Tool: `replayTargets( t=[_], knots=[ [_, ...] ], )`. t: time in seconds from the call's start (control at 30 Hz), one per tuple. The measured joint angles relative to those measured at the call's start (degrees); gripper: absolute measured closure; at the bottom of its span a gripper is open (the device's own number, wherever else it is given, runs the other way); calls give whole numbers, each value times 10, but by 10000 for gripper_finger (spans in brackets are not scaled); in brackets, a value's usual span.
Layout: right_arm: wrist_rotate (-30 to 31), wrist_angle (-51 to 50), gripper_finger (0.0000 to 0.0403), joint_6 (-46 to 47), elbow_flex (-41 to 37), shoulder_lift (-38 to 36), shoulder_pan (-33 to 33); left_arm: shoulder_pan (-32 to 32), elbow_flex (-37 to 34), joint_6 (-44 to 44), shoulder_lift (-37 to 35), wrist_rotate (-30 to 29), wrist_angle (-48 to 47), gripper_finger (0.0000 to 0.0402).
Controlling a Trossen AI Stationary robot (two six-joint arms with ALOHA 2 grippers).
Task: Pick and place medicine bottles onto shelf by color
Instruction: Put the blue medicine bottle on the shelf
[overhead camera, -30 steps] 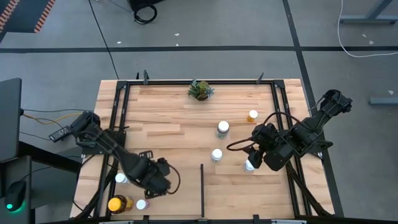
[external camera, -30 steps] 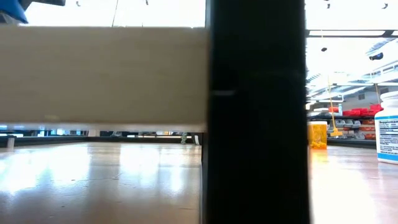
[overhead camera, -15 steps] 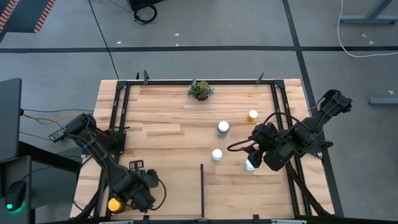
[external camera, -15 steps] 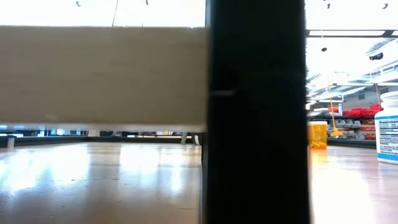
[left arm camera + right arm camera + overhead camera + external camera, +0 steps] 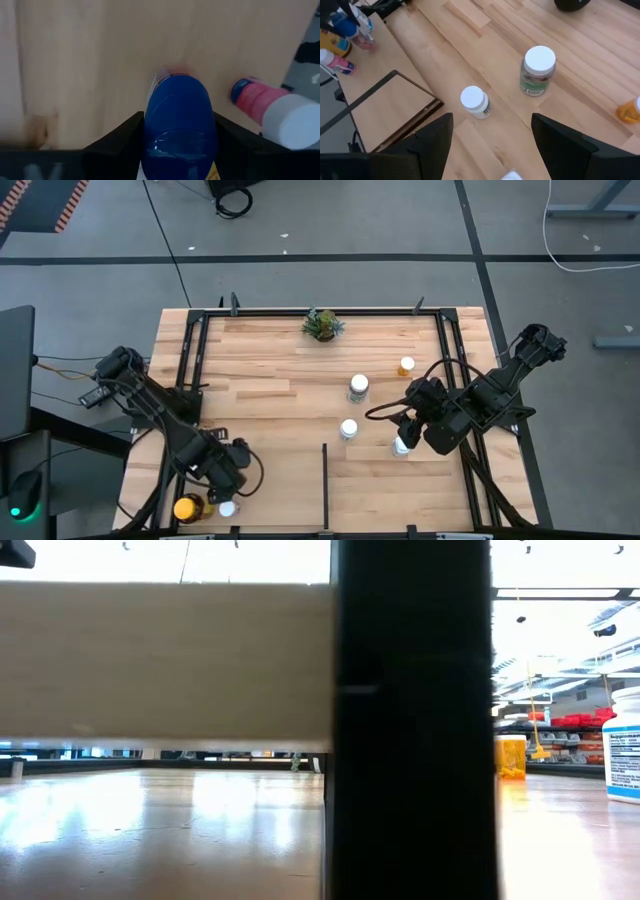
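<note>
My left gripper point(image 5: 226, 475) is over the near left corner of the shelf point(image 5: 270, 380), shut on a blue medicine bottle point(image 5: 177, 115). Beside it a pinkish bottle with a white cap point(image 5: 272, 107) and an amber bottle with a yellow lid point(image 5: 186, 507) stand on the wood. My right gripper point(image 5: 408, 425) hangs open at the right, above a white-capped bottle point(image 5: 401, 445). Two more white-capped bottles point(image 5: 358, 386) point(image 5: 348, 428) and an orange one point(image 5: 406, 366) stand mid-shelf. My left gripper pinches the blue bottle's round wall point(image 5: 150, 132) between its two fingers, one on each opposite side. The fingers come from above, pointing down. The bottle is upright below them, base toward the wood; I cannot tell whether the base touches the shelf.
A small green potted plant point(image 5: 322, 324) sits at the far edge. Black rails point(image 5: 190, 360) bound the planks and a short black divider bar point(image 5: 324, 480) rises from the near edge. Bare wood lies between the left group and the middle bottles.
My left gripper has carried the blue bottle toward the table's left edge and slightly down, staying shut and pointing down. The white cap of the pinkish bottle, covered by the gripper half a second ago, shows again.
</note>
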Motion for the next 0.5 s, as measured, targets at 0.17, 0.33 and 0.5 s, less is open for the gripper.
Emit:
replayTargets(
  t=[0.17, 0.33, 0.5],
  knots=[
    [0, 0, 126, 8, 0, 0, 0, 0, -4, 4, 0, 5, 14, 202],
    [2, 0, 126, 6, 0, 0, -1, 0, -4, 17, 0, 5, 9, 200],
    [2, 0, 126, 6, 0, 0, -1, 0, -4, 19, 0, -2, 10, 194]
  ],
)
